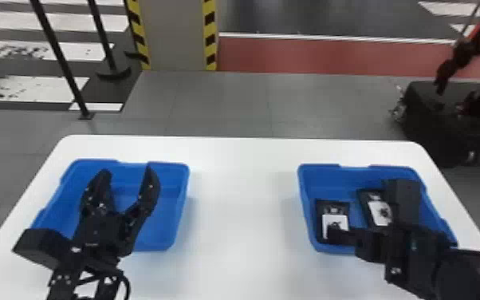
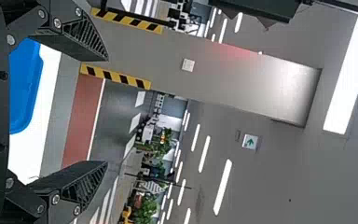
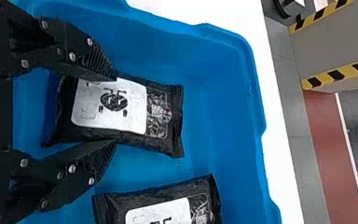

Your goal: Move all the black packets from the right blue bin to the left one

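Right gripper [image 1: 370, 244] has its fingers parted at a packet's [image 3: 121, 116] edges, not clamped; white label [image 3: 86, 112] with black print faces up; other packet [image 3: 161, 200] sits just right, same label style, both in the right bin [image 1: 327, 177]; that arm blocks the near rim; left gripper [image 1: 127, 173] hangs wide open over the left bin [image 1: 173, 215]; white table [image 1: 243, 207], striped pillar [image 1: 175, 36] beyond.

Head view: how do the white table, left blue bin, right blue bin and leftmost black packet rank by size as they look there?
Largest to smallest:
White table
Left blue bin and right blue bin, too alike to rank
Leftmost black packet
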Robot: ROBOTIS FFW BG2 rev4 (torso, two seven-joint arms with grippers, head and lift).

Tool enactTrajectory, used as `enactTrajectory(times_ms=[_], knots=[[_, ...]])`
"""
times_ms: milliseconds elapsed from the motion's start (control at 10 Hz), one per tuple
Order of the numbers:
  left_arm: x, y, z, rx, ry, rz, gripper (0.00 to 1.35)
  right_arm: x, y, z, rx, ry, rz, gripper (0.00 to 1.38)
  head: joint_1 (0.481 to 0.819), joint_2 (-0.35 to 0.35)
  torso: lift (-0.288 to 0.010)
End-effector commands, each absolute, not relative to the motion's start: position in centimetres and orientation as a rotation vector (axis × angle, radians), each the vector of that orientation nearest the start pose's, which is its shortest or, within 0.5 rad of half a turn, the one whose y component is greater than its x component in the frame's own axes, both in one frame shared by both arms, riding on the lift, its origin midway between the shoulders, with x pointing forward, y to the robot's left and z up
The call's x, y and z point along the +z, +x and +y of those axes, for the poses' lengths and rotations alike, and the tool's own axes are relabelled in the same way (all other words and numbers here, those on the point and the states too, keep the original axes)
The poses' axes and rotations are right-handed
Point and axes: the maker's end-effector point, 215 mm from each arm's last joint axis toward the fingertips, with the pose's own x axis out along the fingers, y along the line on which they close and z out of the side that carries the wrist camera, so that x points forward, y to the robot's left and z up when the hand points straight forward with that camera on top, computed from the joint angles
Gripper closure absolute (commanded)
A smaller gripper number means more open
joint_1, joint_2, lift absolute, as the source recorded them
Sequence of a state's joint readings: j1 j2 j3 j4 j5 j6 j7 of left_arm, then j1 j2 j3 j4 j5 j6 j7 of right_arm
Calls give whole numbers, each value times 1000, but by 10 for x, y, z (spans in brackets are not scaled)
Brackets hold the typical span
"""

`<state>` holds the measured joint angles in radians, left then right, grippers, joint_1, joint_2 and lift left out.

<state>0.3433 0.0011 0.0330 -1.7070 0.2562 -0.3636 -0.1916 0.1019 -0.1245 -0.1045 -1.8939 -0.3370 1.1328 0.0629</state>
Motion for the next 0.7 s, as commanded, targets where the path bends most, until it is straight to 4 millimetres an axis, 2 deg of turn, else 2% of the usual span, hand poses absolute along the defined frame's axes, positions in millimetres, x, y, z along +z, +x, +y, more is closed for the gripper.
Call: enactTrajectory(times_ms=[0, 200, 400, 500, 600], knots=[[-336, 473, 235, -84, -215, -179, 252, -512, 448, -227, 149, 232, 902, 1118, 695, -1, -110], [-336, 473, 236, -83, -213, -181, 252, -500, 442, -219, 165, 242, 886, 1111, 695, 9, -110], [-336, 473, 236, -82, -211, -183, 252, -479, 438, -213, 170, 241, 824, 1128, 695, 19, -110], [-334, 472, 240, -76, -208, -189, 252, -461, 437, -208, 184, 238, 779, 1130, 695, 25, -110], [-333, 471, 242, -73, -206, -194, 252, -435, 436, -206, 188, 216, 715, 1128, 695, 33, -110]])
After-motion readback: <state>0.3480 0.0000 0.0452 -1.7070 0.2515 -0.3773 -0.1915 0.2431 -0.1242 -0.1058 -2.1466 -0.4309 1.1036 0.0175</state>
